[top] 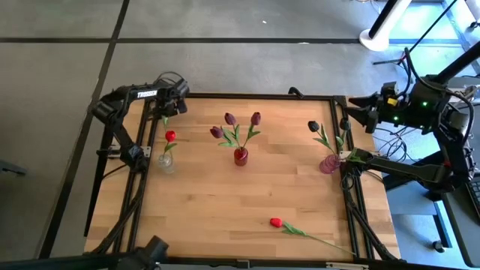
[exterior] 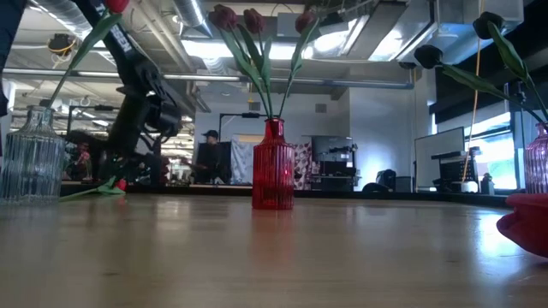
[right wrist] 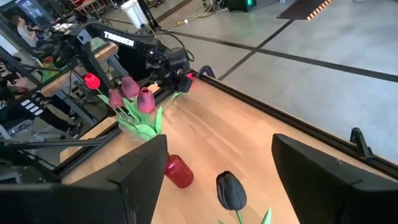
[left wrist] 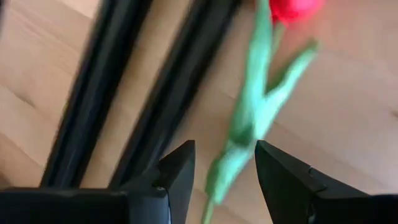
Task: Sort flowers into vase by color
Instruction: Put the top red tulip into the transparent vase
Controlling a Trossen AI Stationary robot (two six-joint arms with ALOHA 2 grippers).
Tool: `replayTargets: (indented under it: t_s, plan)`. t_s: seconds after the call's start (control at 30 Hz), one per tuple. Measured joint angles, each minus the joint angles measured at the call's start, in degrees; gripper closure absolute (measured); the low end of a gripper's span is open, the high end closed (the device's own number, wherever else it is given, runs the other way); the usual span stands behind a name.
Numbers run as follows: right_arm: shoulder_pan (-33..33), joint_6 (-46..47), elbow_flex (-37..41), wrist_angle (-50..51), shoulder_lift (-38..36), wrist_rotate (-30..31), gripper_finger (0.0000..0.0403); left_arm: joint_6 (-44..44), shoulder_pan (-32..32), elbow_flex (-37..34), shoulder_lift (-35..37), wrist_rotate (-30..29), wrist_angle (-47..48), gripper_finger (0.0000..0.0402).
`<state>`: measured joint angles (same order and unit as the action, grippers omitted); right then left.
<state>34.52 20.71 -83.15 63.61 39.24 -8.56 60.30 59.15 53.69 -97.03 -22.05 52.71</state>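
My left gripper (left wrist: 224, 149) hangs open at the table's far left corner (top: 177, 99). Its fingers stand on either side of the green stem (left wrist: 249, 118) of a red tulip (left wrist: 292, 7) that lies on the wood; I see no touch. Another red tulip (top: 170, 136) stands in the clear vase (top: 166, 161). Three maroon tulips (top: 230, 118) stand in the red vase (top: 241, 156). Near-black tulips (top: 313, 126) stand in the pink vase (top: 328, 163). My right gripper (right wrist: 221, 140) waits open over the far right edge (top: 356, 114).
A third red tulip (top: 276, 222) lies near the table's near edge, its stem (top: 319, 240) trailing toward the right corner. Black frame rails (left wrist: 93, 87) run right beside the left gripper. The wood between the vases and the near edge is bare but for that tulip. People and equipment show in the room beyond.
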Motion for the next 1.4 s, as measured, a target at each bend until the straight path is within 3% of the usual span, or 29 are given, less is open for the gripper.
replayTargets:
  t_s: [0.13, 0.37, 0.5, 0.63, 0.77, 1.03, 1.2, 1.3, 1.4]
  plan:
    - [0.0, 0.04, 0.0, 0.47, -0.02, 0.0, 0.0114, 3.57, -1.28, 0.29, -1.36, -3.18, -2.34, 0.0246]
    - [0.0, 0.02, 0.0, 1.11, -0.02, 0.55, 0.0114, 5.58, -1.92, 0.29, -3.08, -0.47, -5.69, 0.0269]
    - [0.0, -0.02, 0.0, 1.5, -0.06, 0.47, 0.0114, 5.52, -2.54, 0.42, -3.77, -0.81, -4.57, 0.0313]
    - [0.0, -0.18, 0.0, 2.11, -0.17, 0.46, 0.0114, 5.55, -4.01, 0.04, -3.73, -0.22, -3.92, 0.0383]
    - [0.0, -0.53, 0.0, 2.17, -0.17, 0.14, 0.0114, 5.14, -6.18, -0.11, -1.65, 2.9, -3.21, 0.0392]
    - [0.0, -1.55, 0.0, 2.17, -0.17, -0.04, 0.0114, 4.42, -12.86, -0.11, 12.68, 0.09, -4.59, 0.0398]
    - [-0.02, -1.7, 0.0, 2.28, -0.2, -0.07, 0.0114, -0.04, -22.4, -0.11, 26.5, -2.97, -8.68, 0.04]
    - [-0.02, -2.22, 0.0, 2.21, -0.2, -0.05, 0.0114, -6.85, -30.65, -0.11, 35.36, -7.9, -14.2, 0.04]
    - [-0.02, -2.69, 0.0, 0.97, -0.2, 0.0, 0.0114, -19.14, -38.09, -0.04, 43.92, -11.62, -21.81, 0.0401]
